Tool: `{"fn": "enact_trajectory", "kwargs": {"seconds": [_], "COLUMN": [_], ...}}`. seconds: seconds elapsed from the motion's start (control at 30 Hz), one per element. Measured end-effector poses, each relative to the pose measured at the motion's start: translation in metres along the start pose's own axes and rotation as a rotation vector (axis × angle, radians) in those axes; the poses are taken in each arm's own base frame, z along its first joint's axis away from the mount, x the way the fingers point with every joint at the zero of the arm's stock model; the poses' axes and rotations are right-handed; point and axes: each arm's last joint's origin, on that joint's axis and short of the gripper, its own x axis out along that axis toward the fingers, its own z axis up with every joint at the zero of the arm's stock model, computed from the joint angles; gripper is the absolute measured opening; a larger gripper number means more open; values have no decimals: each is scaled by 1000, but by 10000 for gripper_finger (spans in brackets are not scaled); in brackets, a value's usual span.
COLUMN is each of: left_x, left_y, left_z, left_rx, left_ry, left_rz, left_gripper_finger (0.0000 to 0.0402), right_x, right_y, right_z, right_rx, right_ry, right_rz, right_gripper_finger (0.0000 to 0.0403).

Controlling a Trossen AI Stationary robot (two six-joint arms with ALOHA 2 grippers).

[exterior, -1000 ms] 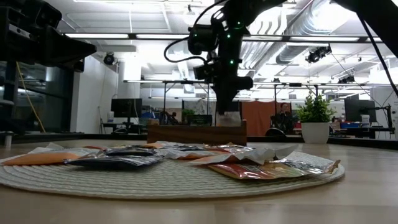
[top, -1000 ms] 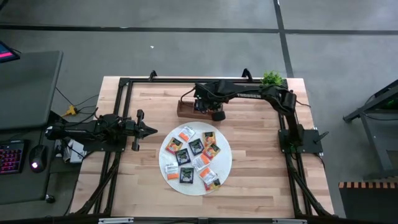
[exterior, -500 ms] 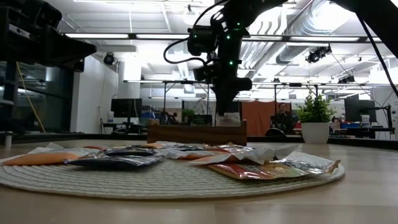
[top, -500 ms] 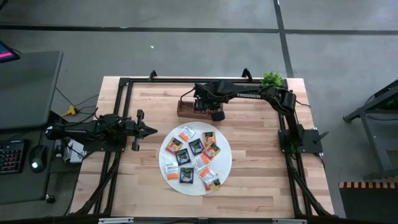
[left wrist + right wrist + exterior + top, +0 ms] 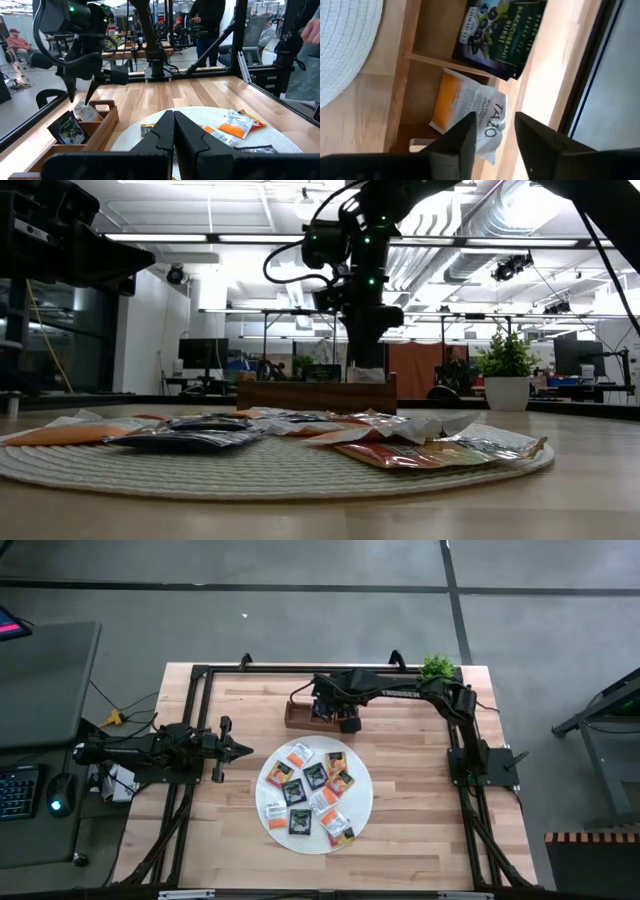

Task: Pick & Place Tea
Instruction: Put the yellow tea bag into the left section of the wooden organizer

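Note:
Several tea sachets, black, orange and white, lie flat on the round white mat. Beyond the mat stands the wooden tray. In it a black sachet fills one compartment. A white-and-orange sachet lies in the compartment beside it, its upper end leaning on the tray wall and showing above the rim. My right gripper hangs open just over this sachet, one finger to either side, clear of it in the left wrist view. My left gripper waits shut at the mat's left.
A small potted plant stands at the table's far right corner. A black frame runs along the table's far and side edges. Bare wood lies to the mat's right and near side. People stand in the room beyond the table.
My right gripper has opened over the tray and let go of the white-and-orange sachet, which stays in its compartment, leaning on the wall. The arm has hardly shifted.

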Motion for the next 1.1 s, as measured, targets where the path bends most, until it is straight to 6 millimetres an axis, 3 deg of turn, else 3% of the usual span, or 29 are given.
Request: {"fn": "enact_trajectory", "kwargs": {"seconds": [0.33,0.73,0.93,1.1], "left_x": [0,0,0,0], "left_y": [0,0,0,0], "left_z": [0,0,0,0], "left_rx": [0,0,0,0], "left_ry": [0,0,0,0], "left_rz": [0,0,0,0], "left_gripper_finger": [0,0,0,0], "right_x": [-16,-50,-87,-105], "right_y": [1,4,24,49], "right_z": [-2,-10,-11,-4], "right_rx": [59,179,363,528], "right_ry": [-20,-65,-181,-209], "right_rz": [-4,-8,174,418], "right_gripper_finger": [191,202,202,202]}}
